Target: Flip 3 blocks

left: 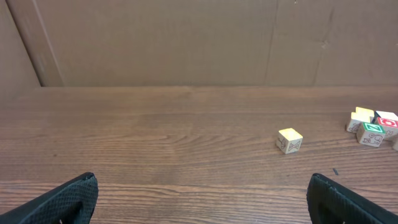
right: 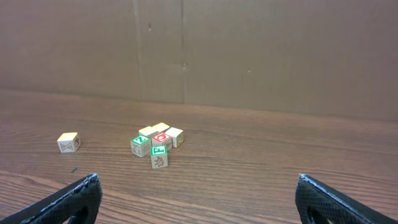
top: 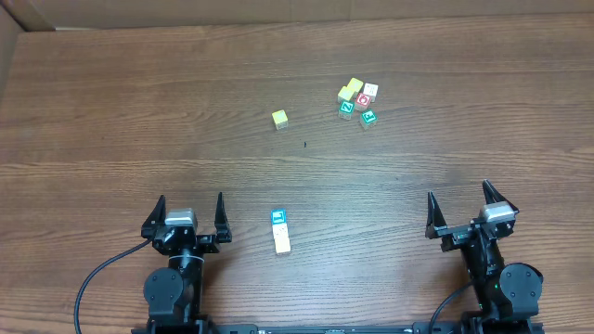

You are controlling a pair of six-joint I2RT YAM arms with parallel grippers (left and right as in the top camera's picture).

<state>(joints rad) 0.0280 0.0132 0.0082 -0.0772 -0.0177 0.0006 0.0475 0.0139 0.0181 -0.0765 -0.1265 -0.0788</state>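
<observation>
Both arms sit parked at the bottom edge of the overhead frame, each pincer spread as wide as it goes and holding nothing: the left pincer [top: 189, 215] at lower left, the right pincer [top: 467, 209] at lower right. This reads as a ready pose, jaws wide so either arm can drop over a small cube.

On the wooden tabletop [top: 139, 111], the blue block [top: 277, 218] with a white mark lies at lower centre, between the two arms, touching a pale yellow-cream block [top: 281, 241] directly below it in the frame. A lone pale yellow block [top: 279, 119] sits just above centre, apart from everything else. At upper right, a tight cluster holds a pale yellow cube [top: 352, 89], a cream-white block [top: 370, 90], the red-marked cube [top: 363, 100] and two green-marked cubes [top: 346, 108], all touching or nearly so.

The pair at lower centre looks easiest to reach from either side; the cream-white block, crowded by neighbours, would likely need a careful approach.
</observation>
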